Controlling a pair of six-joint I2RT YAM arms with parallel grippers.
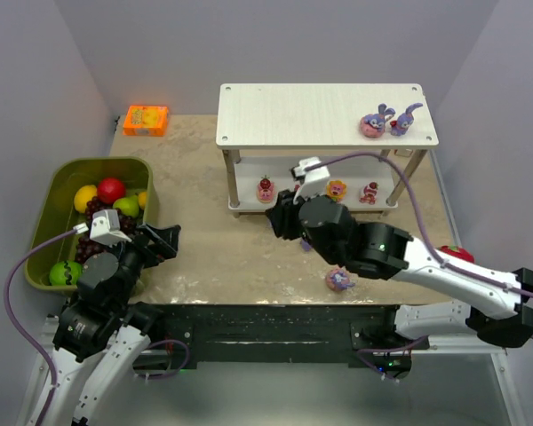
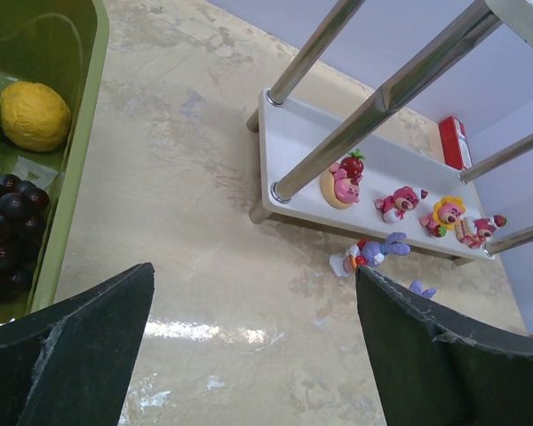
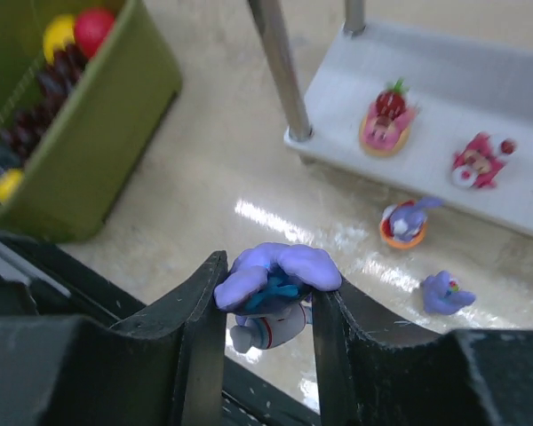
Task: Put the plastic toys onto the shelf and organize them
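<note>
My right gripper (image 3: 268, 282) is shut on a purple-blue bunny (image 3: 280, 266), held well above the table in front of the shelf (image 1: 311, 111); from above the gripper (image 1: 282, 224) hides the toy. Two bunnies (image 1: 377, 120) stand at the right end of the shelf's top board. Several small red and pink figures (image 2: 400, 202) line the lower board (image 2: 293, 133). A bunny on an orange base (image 3: 406, 222) and another bunny (image 3: 444, 293) lie on the table before the shelf. My left gripper (image 2: 255, 273) is open over bare table beside the bin.
An olive-green bin (image 1: 49, 209) with lemon, apple and grapes stands at the left. An orange box (image 1: 147, 120) lies at the back left. A red fruit (image 1: 457, 255) sits by my right arm. The shelf's metal legs (image 3: 280, 71) stand close ahead.
</note>
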